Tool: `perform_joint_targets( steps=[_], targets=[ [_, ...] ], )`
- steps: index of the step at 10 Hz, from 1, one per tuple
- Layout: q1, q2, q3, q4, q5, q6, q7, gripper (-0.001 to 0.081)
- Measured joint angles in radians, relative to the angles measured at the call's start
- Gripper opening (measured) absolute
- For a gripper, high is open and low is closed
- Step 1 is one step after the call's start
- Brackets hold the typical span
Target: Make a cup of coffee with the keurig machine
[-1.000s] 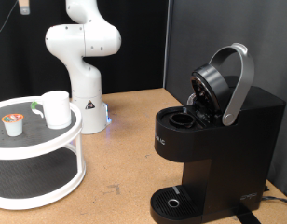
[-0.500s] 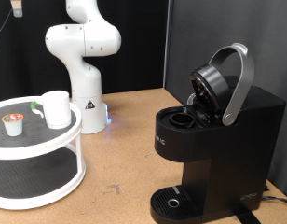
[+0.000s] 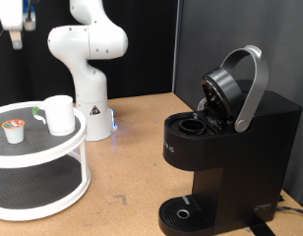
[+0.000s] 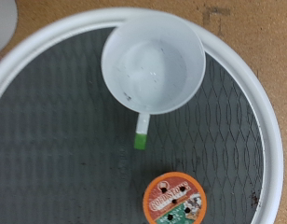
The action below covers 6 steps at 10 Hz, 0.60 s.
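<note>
The white cup (image 3: 59, 114) stands upright on the top tier of a round white two-tier stand (image 3: 53, 147) at the exterior view's left. In the wrist view the cup (image 4: 153, 60) is seen from above and looks empty. A foil-topped orange coffee pod (image 3: 14, 129) lies beside it and also shows in the wrist view (image 4: 173, 199). The black keurig machine (image 3: 240, 147) stands at the right with its grey-handled lid (image 3: 252, 88) raised and its pod chamber showing. My gripper (image 3: 15, 35) hangs high above the stand at the top left; its fingers do not show in the wrist view.
The white robot base (image 3: 88, 59) stands behind the stand. The cup's small white handle with a green tip (image 4: 141, 131) sticks out between cup and pod. The machine's round drip tray (image 3: 181, 211) is bare. A brown table (image 3: 132, 157) lies between stand and machine.
My gripper has come down into the exterior view at the top left, above the stand. The cup, the pod and the machine have not moved.
</note>
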Motion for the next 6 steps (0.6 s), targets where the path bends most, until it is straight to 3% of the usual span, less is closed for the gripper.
perform_joint_targets(
  steps=[3,6],
  targets=[
    [-0.013,0.037,-0.013,-0.100,-0.056,0.190,0.038,0.0803],
    [-0.013,0.046,-0.013,-0.104,-0.061,0.178,0.026,0.0803]
  ],
)
